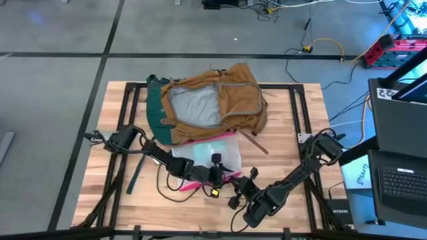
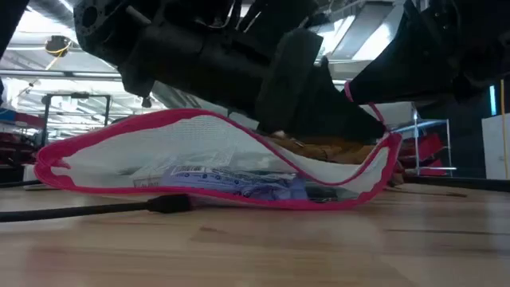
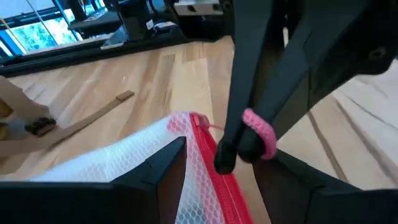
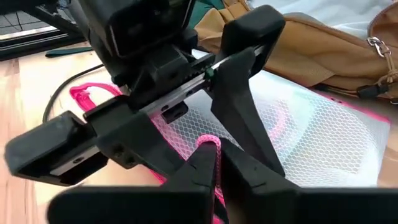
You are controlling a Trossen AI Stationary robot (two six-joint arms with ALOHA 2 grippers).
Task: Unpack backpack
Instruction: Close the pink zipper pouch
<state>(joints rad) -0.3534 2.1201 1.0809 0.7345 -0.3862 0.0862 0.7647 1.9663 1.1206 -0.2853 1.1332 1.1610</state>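
Pinching pouch's pink loop [image 4: 209, 144]: right gripper [image 4: 214, 163].

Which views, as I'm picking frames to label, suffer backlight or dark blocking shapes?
High view: even light, backpack unshadowed. Low view: arms silhouetted against bright ceiling lamps above the pouch. Left wrist view: right gripper looms dark mid-frame. Right wrist view: left gripper likewise.

A lab or workshop – floor cables [image 1: 320, 50], laptop [image 1: 403, 177], metal racks [image 2: 68, 108]
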